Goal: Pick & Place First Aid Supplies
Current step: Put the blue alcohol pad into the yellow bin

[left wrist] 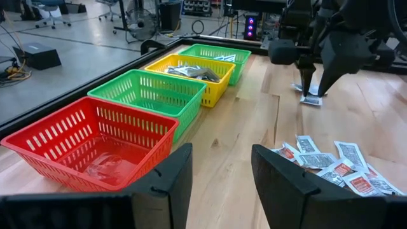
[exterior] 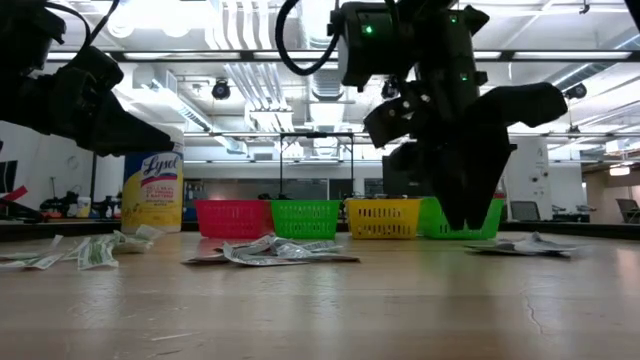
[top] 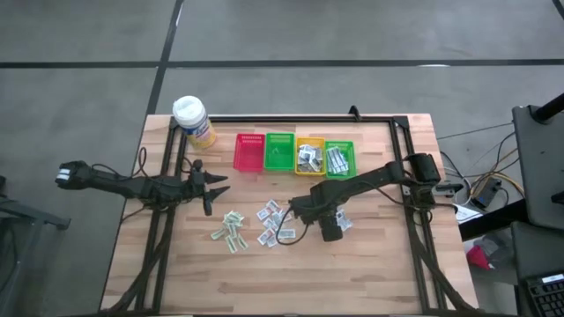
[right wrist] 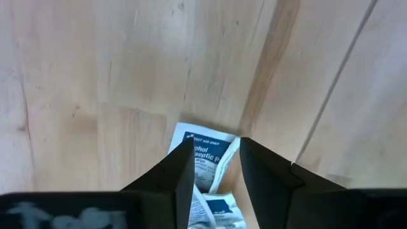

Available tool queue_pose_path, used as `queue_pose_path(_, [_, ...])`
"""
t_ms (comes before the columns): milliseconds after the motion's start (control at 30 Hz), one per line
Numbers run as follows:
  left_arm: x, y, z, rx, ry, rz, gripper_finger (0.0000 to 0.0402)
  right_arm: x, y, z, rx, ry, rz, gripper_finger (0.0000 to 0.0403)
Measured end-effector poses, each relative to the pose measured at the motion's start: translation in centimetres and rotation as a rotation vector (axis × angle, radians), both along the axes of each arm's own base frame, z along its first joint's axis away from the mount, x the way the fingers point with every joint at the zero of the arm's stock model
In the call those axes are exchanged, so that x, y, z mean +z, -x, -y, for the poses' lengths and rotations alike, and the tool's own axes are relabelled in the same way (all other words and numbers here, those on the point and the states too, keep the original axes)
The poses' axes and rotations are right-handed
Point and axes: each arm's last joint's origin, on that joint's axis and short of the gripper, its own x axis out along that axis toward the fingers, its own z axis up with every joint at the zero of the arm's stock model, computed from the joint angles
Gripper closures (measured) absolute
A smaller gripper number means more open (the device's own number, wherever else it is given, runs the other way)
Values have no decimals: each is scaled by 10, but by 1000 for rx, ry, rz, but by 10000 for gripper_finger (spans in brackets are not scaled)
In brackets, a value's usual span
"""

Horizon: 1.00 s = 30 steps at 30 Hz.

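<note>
Small white first aid packets lie flat on the wooden table in loose heaps (top: 231,232), (top: 273,222), with more (left wrist: 331,162) close in front of my left gripper. My right gripper (top: 329,227) points straight down near the table's middle, part open over a white packet with blue print (right wrist: 202,151). A second packet (right wrist: 216,213) shows between its fingers; it is not held. My left gripper (left wrist: 219,178) stands open and apart, at the table's left, aimed at the row of baskets. My right gripper has its two fingers apart over the blue-printed packet (right wrist: 205,159), coming from above and pointing down. The packet's edge (right wrist: 200,133) sticks out past the fingertips. In the left wrist view the packet (left wrist: 310,100) sits just at the fingertips, on the wood.
Along the far side stand a red basket (top: 248,151), a green basket (top: 279,151), a yellow basket (top: 309,155) and another green basket (top: 340,158); the last two hold packets. A yellow bottle with a white cap (top: 194,121) stands at the far left corner. A black frame (top: 401,123) rims the table.
</note>
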Motion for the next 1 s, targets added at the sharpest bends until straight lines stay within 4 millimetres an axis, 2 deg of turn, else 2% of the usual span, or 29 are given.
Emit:
queue_pose_path(167, [0, 0, 0, 0, 1, 0, 243, 0, 2, 1, 8, 8, -8, 284])
queue_pose_path(400, [0, 0, 0, 0, 1, 1, 243, -10, 5, 2, 11, 18, 9, 286])
queue_pose_path(733, [0, 0, 0, 0, 1, 0, 243, -26, 12, 4, -31, 44, 23, 312])
queue_pose_path(1000, [0, 0, 0, 0, 1, 0, 243, -29, 15, 4, -35, 47, 19, 336])
